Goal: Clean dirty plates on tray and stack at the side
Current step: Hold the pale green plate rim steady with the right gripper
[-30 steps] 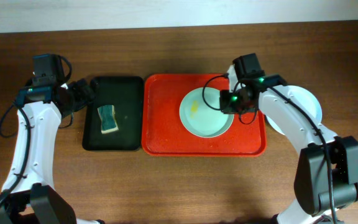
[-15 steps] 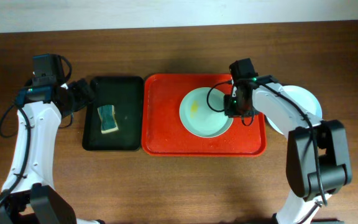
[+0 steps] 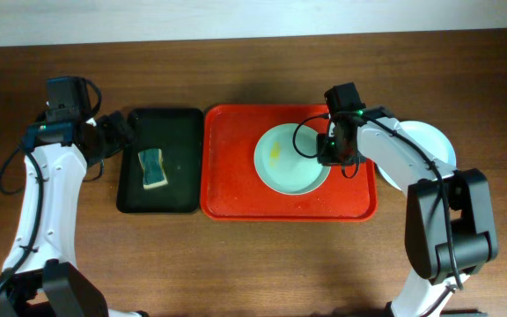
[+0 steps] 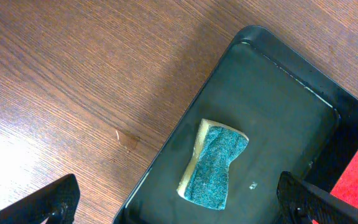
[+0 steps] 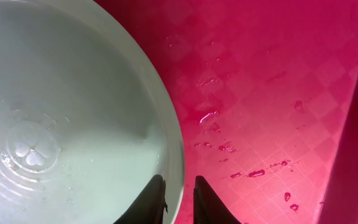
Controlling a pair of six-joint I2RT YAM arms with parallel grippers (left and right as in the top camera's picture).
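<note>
Overhead only: red tray [image 3: 236, 189] at frame centre with one mint plate [image 3: 289, 163] in its middle. A yellow smear [image 3: 275, 151] sits left of the plate's middle. A pale plate [image 3: 434, 141] lies off the tray on the wooden table [image 3: 253, 264] at right, partly under the right arm. At left is the black tray [image 3: 179, 123], with a sponge [image 3: 153, 167] inside.

Right wrist only: water droplets [image 5: 253, 173] on the tray floor, and wet beads around the plate's centre. The smear does not show here.

Left wrist only: sponge close up, teal face up with a yellow layer along its edge.

Right gripper [image 5: 180, 196]: at the mint plate's right rim, lower centre of its own view. One finger [image 5: 156, 198] is over the plate's inner slope, the other over bare tray, with the rim running between them. The jaws are narrow; I cannot tell whether they bite the rim.

Left gripper [image 3: 117, 132]: spread wide, holding nothing, at the black tray's upper-left corner.
</note>
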